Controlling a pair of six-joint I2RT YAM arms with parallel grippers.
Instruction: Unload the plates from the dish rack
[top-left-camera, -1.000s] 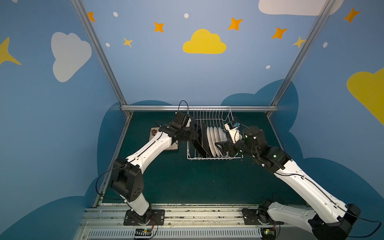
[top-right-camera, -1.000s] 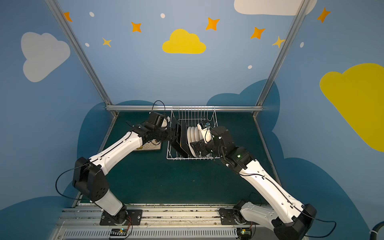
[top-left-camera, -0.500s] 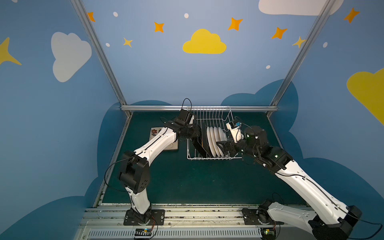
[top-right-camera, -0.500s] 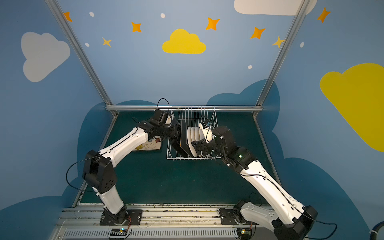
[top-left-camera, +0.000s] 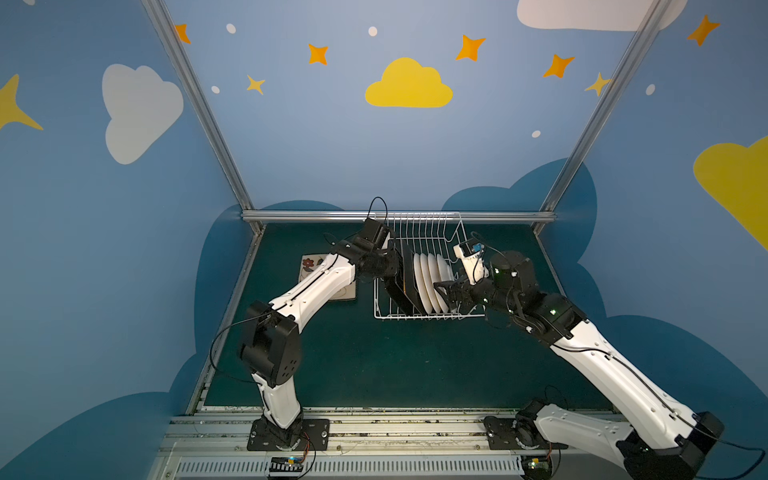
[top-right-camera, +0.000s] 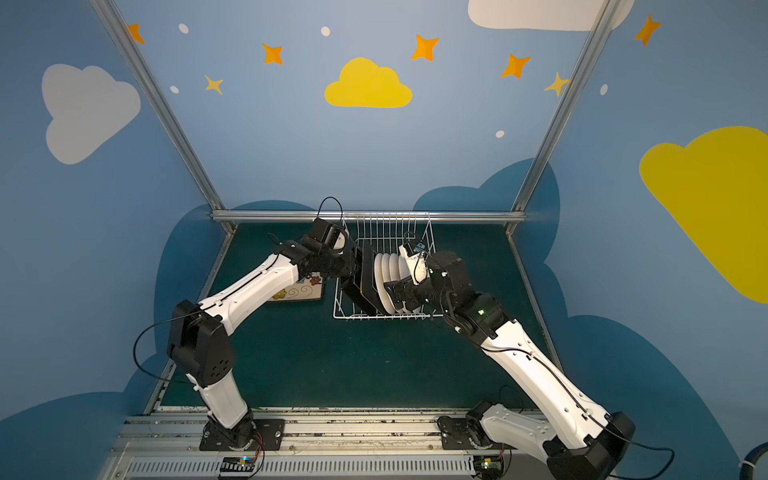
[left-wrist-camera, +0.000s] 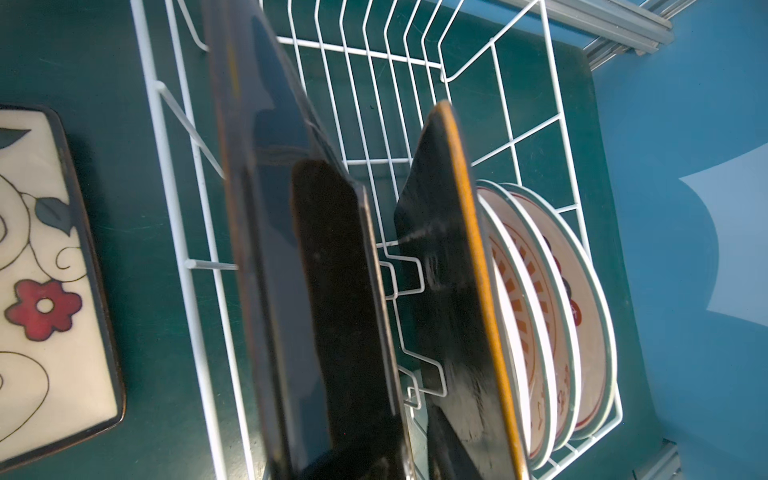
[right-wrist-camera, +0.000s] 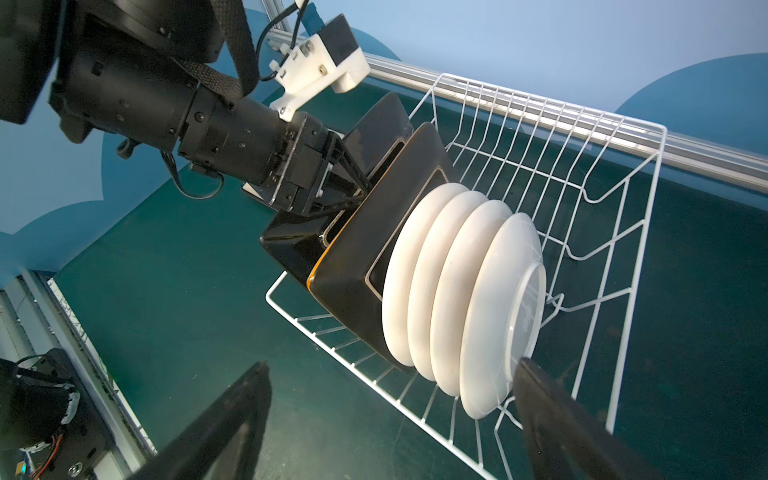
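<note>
Plainly – outermost black plate (right-wrist-camera: 291, 245) stands between jaws of left gripper (right-wrist-camera: 357, 187)

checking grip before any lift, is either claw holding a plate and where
Left claw is at the top rim of the outermost black plate; whether it grips cannot be told. Right claw is open, holding nothing.

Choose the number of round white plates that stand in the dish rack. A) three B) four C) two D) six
B: the right wrist view shows four round white plates standing in a row inside the dish rack, next to the black square plates.
</note>
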